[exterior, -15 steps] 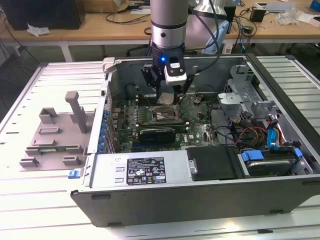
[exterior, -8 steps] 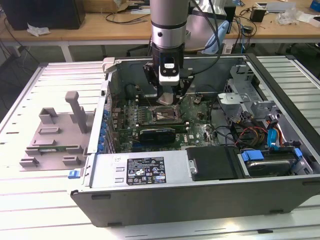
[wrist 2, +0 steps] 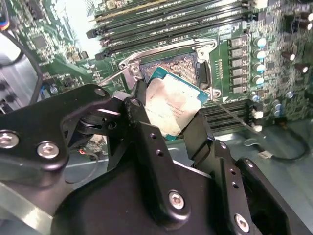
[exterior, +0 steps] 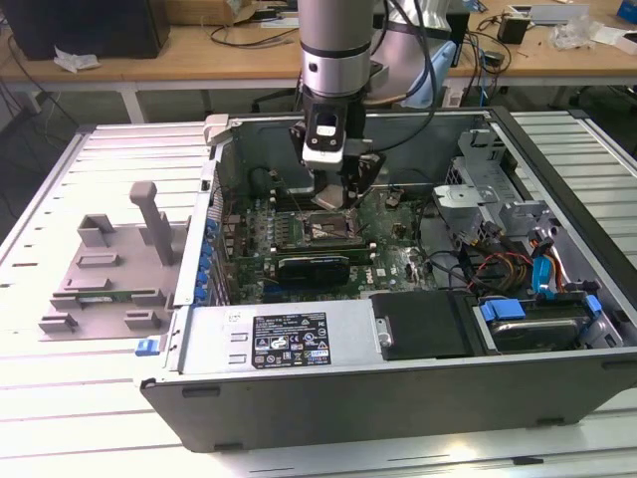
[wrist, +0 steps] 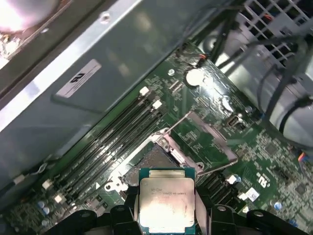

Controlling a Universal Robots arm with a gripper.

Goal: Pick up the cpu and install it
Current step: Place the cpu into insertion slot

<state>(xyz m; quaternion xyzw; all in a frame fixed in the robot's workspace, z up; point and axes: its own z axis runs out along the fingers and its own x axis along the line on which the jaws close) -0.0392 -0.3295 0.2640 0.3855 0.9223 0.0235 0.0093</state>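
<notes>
The cpu (wrist 2: pixel 170 108) (wrist: pixel 166 203), a flat square chip with a silvery top and green edge, is clamped between the black fingers of my gripper (wrist 2: pixel 168 117) (wrist: pixel 166 210). It hangs just above the open socket (wrist 2: pixel 176 66) (wrist: pixel 154 161) on the green motherboard (exterior: pixel 299 214), whose metal load frame (wrist: pixel 205 139) is swung up. In the exterior view my gripper (exterior: pixel 333 194) reaches down into the open computer case (exterior: pixel 398 329), directly over the socket (exterior: pixel 325 227).
Memory slots (wrist: pixel 112 142) run beside the socket. A black expansion card (exterior: pixel 314 267) lies near it, with cables and a drive bay (exterior: pixel 528 259) at the exterior view's right. A grey tray (exterior: pixel 105 269) rests on the table at the exterior view's left.
</notes>
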